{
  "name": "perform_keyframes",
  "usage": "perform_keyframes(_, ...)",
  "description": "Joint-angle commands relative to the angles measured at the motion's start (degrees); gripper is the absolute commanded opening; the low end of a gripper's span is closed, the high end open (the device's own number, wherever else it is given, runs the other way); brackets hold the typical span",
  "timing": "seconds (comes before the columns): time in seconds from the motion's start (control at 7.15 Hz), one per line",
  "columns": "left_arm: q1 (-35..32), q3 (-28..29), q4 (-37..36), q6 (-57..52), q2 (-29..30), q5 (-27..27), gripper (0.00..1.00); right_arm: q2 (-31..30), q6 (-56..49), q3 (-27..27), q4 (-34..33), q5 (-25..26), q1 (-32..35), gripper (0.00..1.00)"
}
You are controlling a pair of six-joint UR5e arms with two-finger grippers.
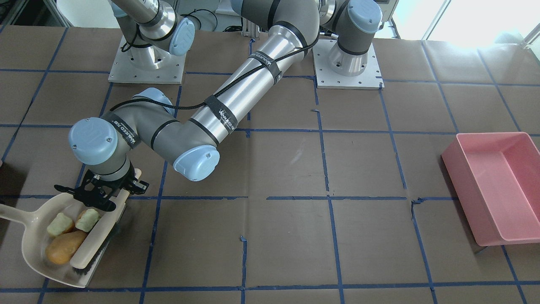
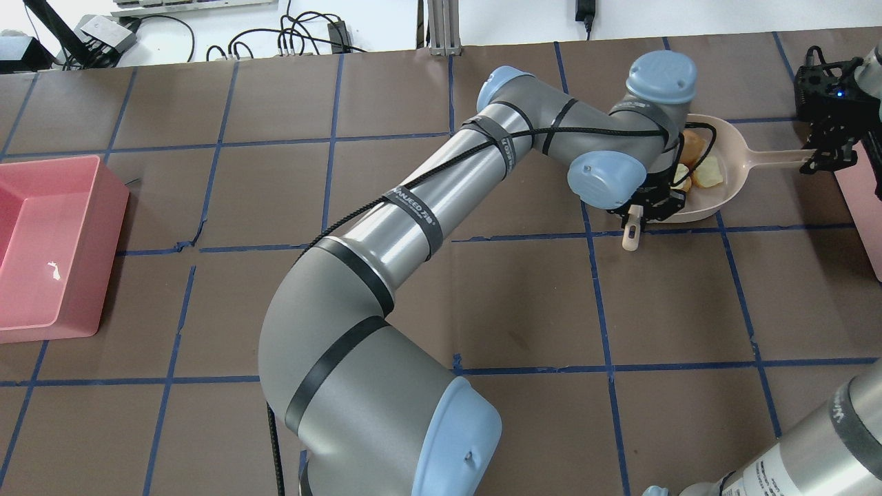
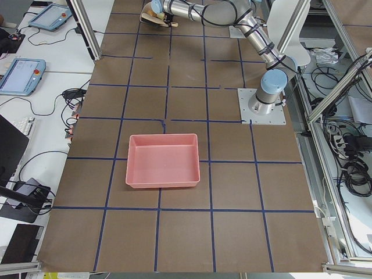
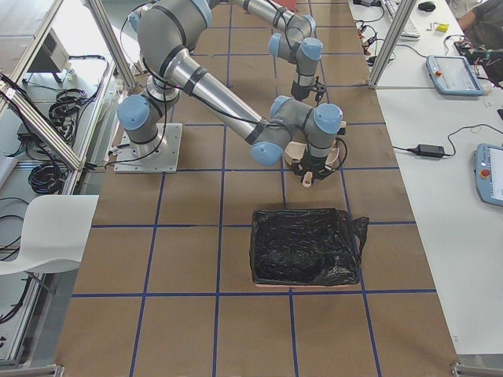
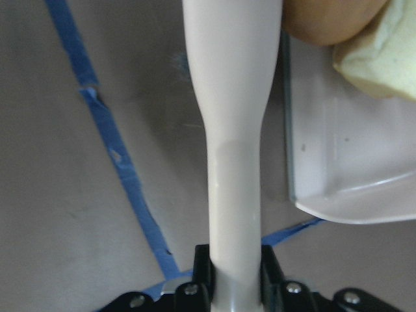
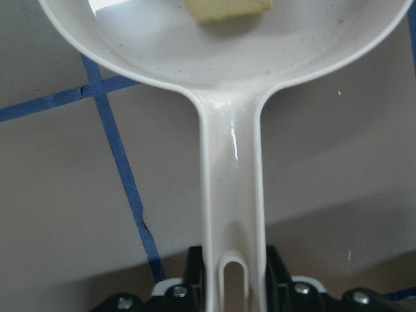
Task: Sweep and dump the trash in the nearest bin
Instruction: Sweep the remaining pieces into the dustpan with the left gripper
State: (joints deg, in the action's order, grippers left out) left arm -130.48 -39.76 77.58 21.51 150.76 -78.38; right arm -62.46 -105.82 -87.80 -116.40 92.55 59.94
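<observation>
I have the left gripper [image 5: 235, 278] clamped on the brush [image 1: 93, 240] handle, fingers closed hard against both its sides. The right gripper [image 6: 234, 276] is pinched the same way on the end of the pan [image 1: 33, 245] handle. The pan looks to rest on the table [image 1: 295, 236], over on the robot's right. All the trash is inside the pan. The tan lump [image 1: 63, 250] lies against the brush head. A pale chunk [image 1: 60, 224] and a second pale chunk [image 1: 88, 220] sit side by side just behind it, the second one touching the brush. The brush head lies along the pan's open edge. The black-bagged bin [image 4: 302, 247] is near the pan. The pink bin [image 1: 493, 185] is well apart, at the table's other end.
</observation>
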Motion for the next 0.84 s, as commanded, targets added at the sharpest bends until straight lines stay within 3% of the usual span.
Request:
perform_keyframes(0.0, -1.6, 0.0, -1.0, 3.9, -0.8, 0.7, 0.00, 0.0, 0.1, 0.0, 0.0, 0.0, 0.0, 0.00)
perform_keyframes(0.14, -1.6, -0.4, -0.9, 9.7, -2.2, 1.9, 0.00, 0.0, 0.1, 0.0, 0.0, 0.0, 0.0, 0.00)
perform_keyframes(0.42, -1.1, -4.2, -0.7, 9.2, -5.1, 3.4, 0.00, 0.1, 0.1, 0.0, -0.1, -1.1, 0.0, 0.00)
perform_keyframes(0.56, 0.7, -8.5, 0.1, 6.5, -9.3, 3.1, 0.00, 0.1, 0.1, 0.0, -0.1, -1.1, 0.0, 0.00)
perform_keyframes(0.7, 3.0, -17.0, 0.5, 7.1, -15.5, 3.0, 0.00, 0.1, 0.1, -0.1, -0.1, -1.1, 0.0, 0.00)
